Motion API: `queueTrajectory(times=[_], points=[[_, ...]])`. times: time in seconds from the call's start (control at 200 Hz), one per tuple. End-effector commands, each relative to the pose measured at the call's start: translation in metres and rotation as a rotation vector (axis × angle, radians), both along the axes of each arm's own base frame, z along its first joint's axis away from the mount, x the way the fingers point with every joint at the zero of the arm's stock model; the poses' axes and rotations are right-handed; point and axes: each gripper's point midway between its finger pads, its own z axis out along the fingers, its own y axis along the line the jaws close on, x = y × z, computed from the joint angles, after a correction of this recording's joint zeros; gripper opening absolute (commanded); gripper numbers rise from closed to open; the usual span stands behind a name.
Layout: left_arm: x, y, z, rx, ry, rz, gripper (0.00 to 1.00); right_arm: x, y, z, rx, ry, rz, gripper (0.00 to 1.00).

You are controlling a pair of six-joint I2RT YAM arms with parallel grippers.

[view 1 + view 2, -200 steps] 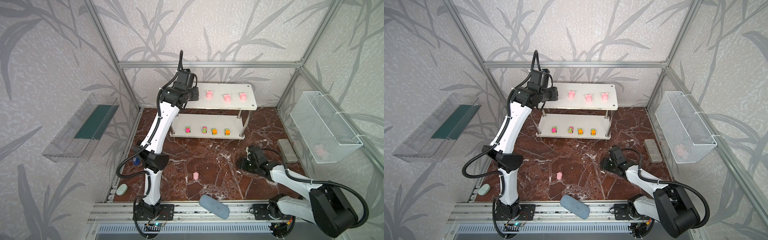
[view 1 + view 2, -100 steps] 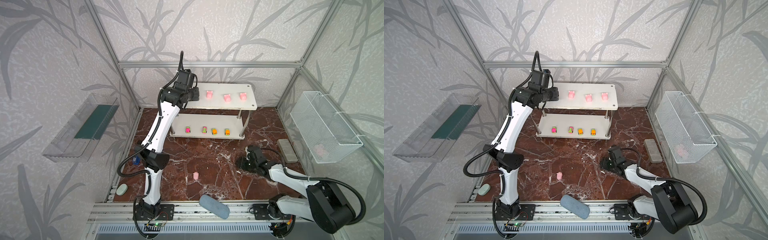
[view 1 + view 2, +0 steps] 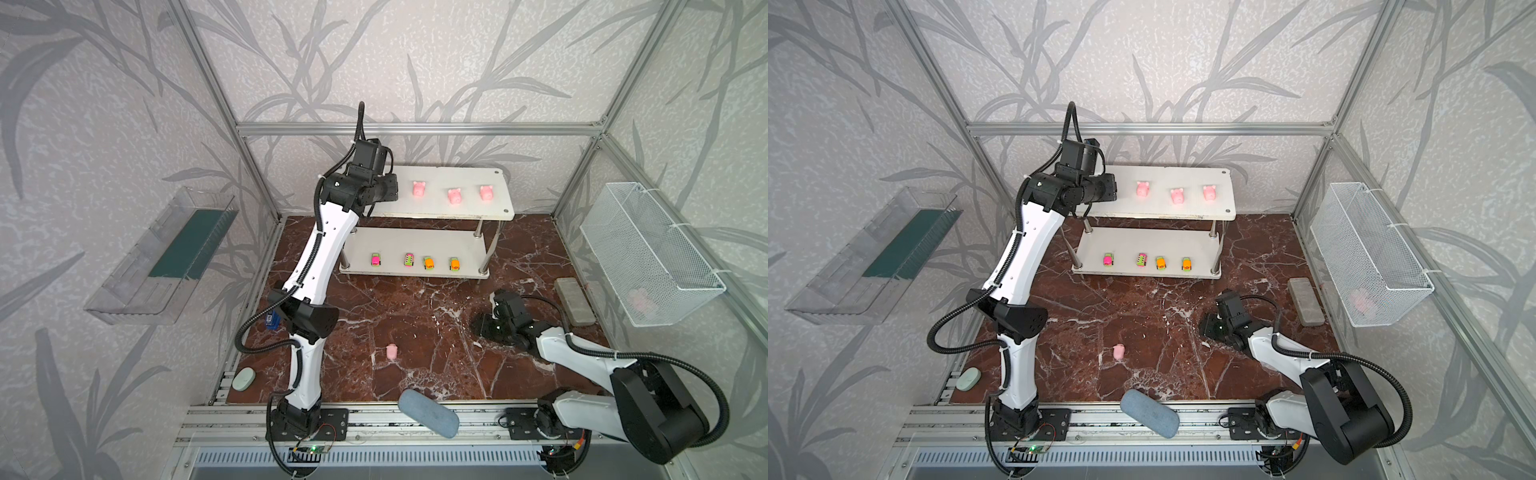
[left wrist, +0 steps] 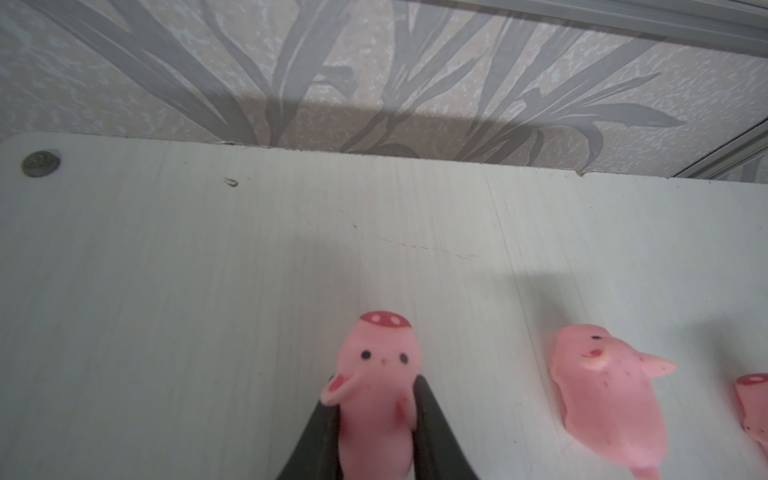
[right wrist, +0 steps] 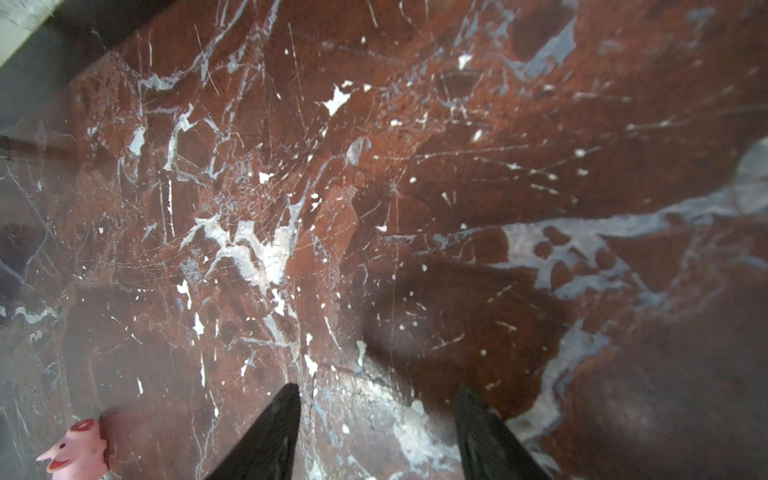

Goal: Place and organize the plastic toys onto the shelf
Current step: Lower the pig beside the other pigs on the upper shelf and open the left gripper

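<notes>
The white two-tier shelf (image 3: 440, 208) stands at the back in both top views. Three pink pigs (image 3: 454, 195) sit in a row on its top board, and several toy cars (image 3: 409, 259) line the lower board. My left gripper (image 4: 374, 415) is shut on another pink pig (image 4: 380, 365), held snout forward just over the top board (image 4: 208, 270), beside the nearest standing pig (image 4: 602, 390). One pig (image 3: 391, 351) lies on the marble floor. My right gripper (image 5: 376, 409) hangs open and empty low over the floor, with that floor pig (image 5: 79, 451) off to its side.
A wire mesh basket (image 3: 648, 266) on the right wall holds a pale pink shape (image 3: 642, 300). A clear tray (image 3: 166, 257) hangs on the left wall. A grey-blue pouch (image 3: 428, 413), a grey block (image 3: 575, 301), a blue stapler (image 3: 272, 320) and a pale green oval (image 3: 243, 379) lie around the floor's edges.
</notes>
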Motion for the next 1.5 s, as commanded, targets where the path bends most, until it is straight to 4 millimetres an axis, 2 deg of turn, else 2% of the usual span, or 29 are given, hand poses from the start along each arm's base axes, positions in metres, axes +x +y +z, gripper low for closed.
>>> queueTrajectory(times=[0.0,0.17,0.515,0.725,1.085,1.38,1.495], points=[[-0.013,0.002,0.006,-0.017,0.023,-0.013,0.25,-0.005,0.002,-0.007,-0.005,0.041,0.02,0.6],[-0.018,0.006,0.016,-0.018,0.004,-0.009,0.25,-0.005,0.003,-0.009,0.001,0.052,0.02,0.6],[-0.023,0.008,0.011,-0.005,0.024,-0.012,0.25,-0.005,0.006,-0.013,0.014,0.063,0.022,0.6],[-0.016,0.005,0.005,-0.002,0.031,-0.013,0.26,-0.006,0.006,-0.015,0.012,0.066,0.022,0.6],[-0.007,0.003,-0.003,0.001,0.033,-0.004,0.36,-0.007,0.005,-0.016,0.007,0.071,0.021,0.6],[-0.001,0.006,-0.002,-0.009,0.024,0.009,0.39,-0.008,0.004,-0.018,0.006,0.076,0.019,0.6],[-0.002,0.007,0.004,-0.018,0.006,0.008,0.39,-0.009,0.004,-0.019,0.005,0.078,0.019,0.6]])
